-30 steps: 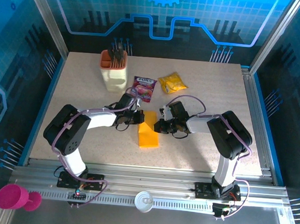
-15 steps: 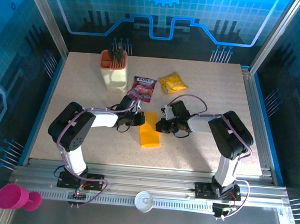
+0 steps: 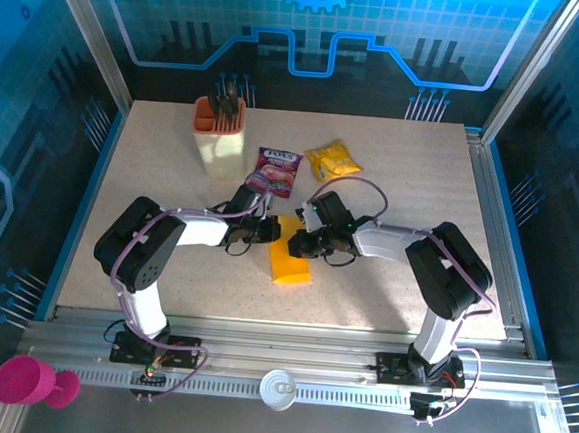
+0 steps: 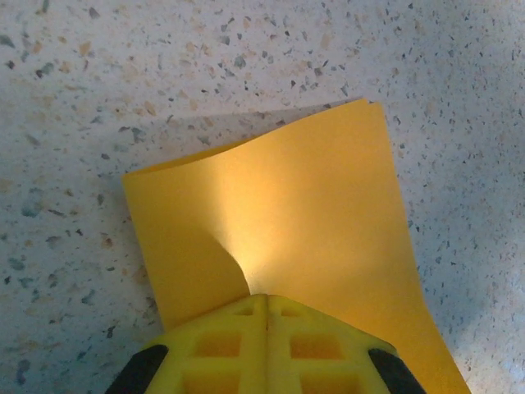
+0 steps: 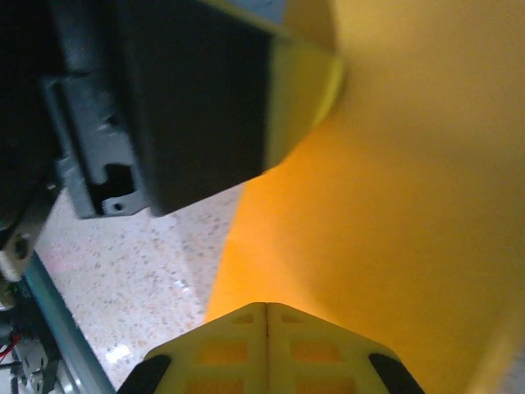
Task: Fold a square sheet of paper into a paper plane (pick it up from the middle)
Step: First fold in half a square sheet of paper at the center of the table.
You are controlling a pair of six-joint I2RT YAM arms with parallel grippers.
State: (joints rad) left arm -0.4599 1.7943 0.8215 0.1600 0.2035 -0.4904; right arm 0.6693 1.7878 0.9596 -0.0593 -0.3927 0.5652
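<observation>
The right fingers (image 5: 230,353), pressed together, are now shifted leftward onto the square sheet of paper (image 3: 290,263); the left fingers (image 4: 221,345) are kept shut.

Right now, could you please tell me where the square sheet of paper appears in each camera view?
Top external: the square sheet of paper lies folded narrow at the middle of the speckled table.
Left wrist: the paper spans the centre and lower right.
Right wrist: the paper spans the right half.
Shared landmark: the speckled table beside it.
</observation>
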